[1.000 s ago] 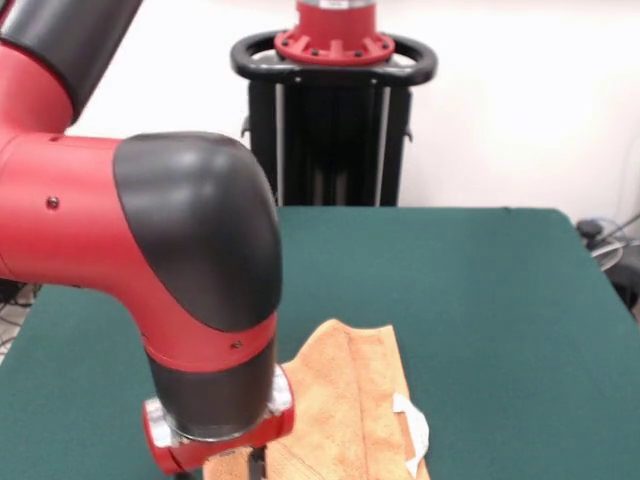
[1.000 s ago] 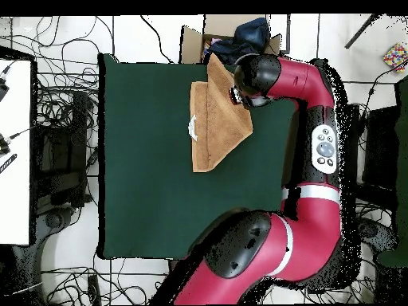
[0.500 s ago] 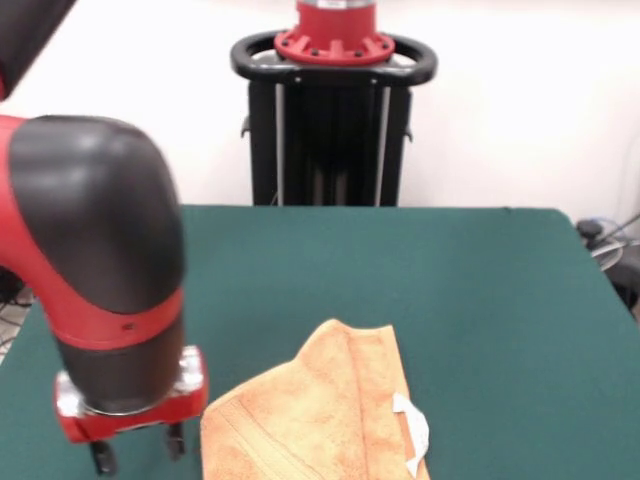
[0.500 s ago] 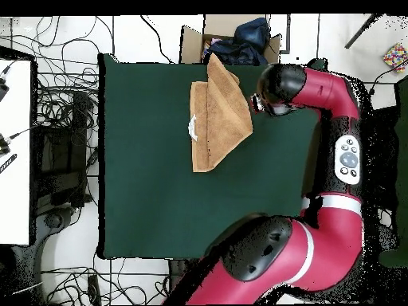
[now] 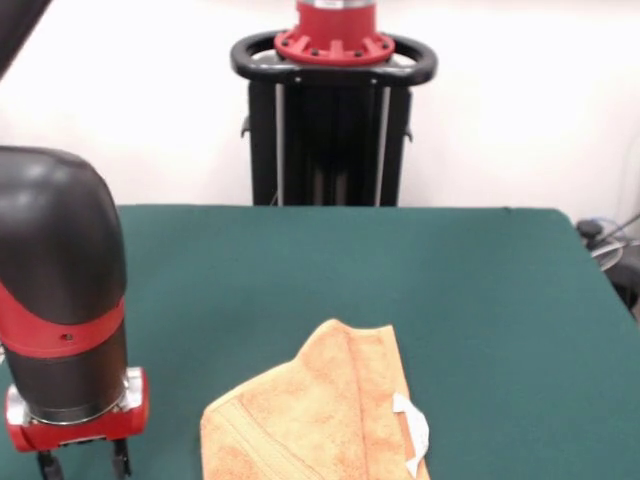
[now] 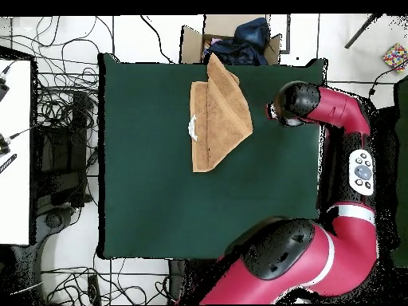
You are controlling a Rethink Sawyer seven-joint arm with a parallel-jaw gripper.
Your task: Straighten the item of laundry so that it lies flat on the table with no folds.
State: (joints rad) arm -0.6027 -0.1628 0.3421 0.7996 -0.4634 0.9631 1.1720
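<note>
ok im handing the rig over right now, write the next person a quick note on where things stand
Gripper: empty, fingers apart, off to the side of the towel, not touching it.
Towel: still folded over itself, at the green table's edge away from the base, one corner overhanging that edge. White care tag shows on top.
Done: nothing visibly flattened.
Left: regrasp a corner, unfold the flap, and lay the towel flat on the table.

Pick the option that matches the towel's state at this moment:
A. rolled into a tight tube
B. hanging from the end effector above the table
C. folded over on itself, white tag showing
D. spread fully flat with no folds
C: the towel lies on the green table with a layer doubled over and its white tag exposed, while the end effector stands apart from it.
</note>
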